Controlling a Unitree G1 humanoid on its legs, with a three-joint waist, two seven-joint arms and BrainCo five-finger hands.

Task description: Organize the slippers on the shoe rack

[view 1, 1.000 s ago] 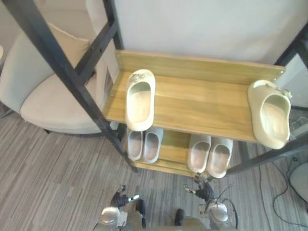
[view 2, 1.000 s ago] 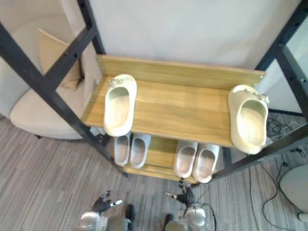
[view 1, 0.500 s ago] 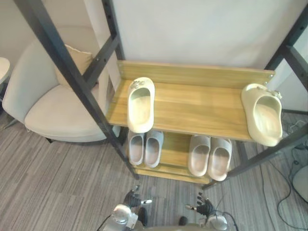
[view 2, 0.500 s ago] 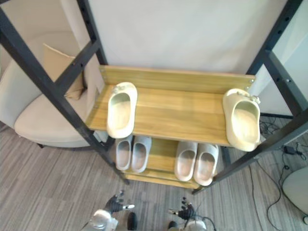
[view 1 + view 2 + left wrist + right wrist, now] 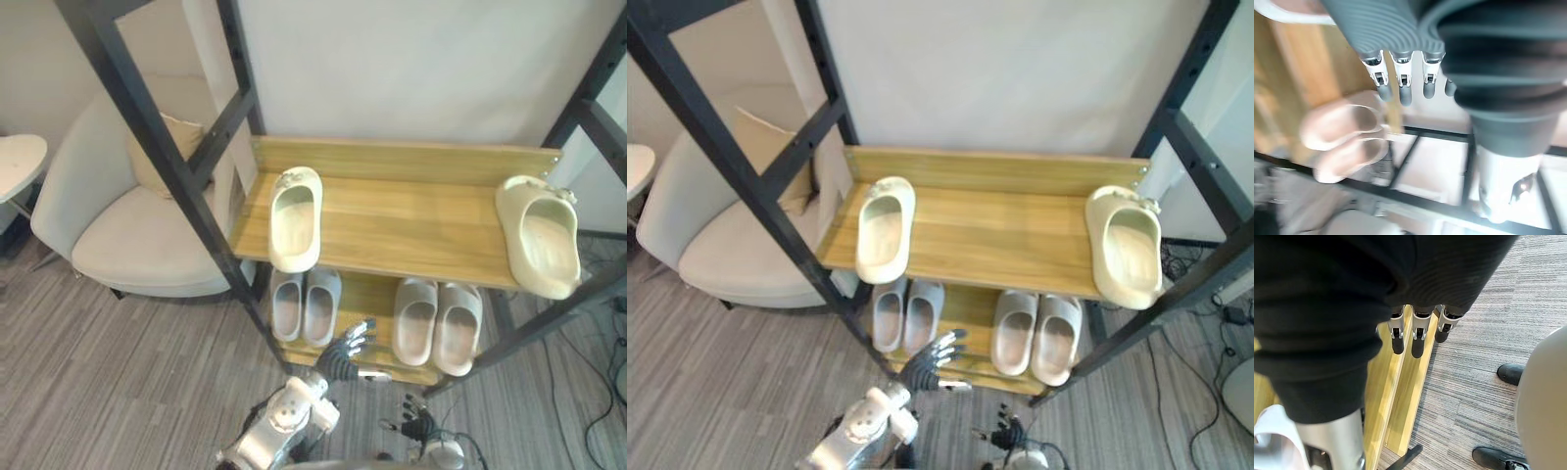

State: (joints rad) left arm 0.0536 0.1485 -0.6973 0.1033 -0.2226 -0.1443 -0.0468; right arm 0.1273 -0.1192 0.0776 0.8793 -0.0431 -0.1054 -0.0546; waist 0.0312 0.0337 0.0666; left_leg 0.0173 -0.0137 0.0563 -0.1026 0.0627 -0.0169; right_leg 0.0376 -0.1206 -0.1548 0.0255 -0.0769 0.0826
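Cream slippers: two smooth, rounded moulded-foam slippers on the top shelf, well apart. The left cream slipper lies at the 9 o'clock end and the right cream slipper at the 3 o'clock end. Both point their closed toes toward 12 o'clock, and each near end juts slightly over the front edge.
Top shelf: a flat plank of honey-coloured wood grain with a low raised back board.
Lower shelf: the same wood, at 6 o'clock beneath the top one. It carries a left pair of pale grey slippers and a right pair of pale grey slippers, each pair side by side and touching.
Frame: matte black square metal bars crossing diagonally at both ends of the rack.
Left robot hand: raised in front of the lower shelf between the two pairs, its fingers spread and relaxed, holding nothing.
Right robot hand: low at 6 o'clock over the floor, its fingers straight and released, empty.
Wall: a plain white panel behind the rack.
Armchair: a cream upholstered curved armchair at 9 o'clock, with a beige cushion on it.
Side table: a small round white top at the far 9 o'clock edge.
Floor: grey carpet with fine stripes.
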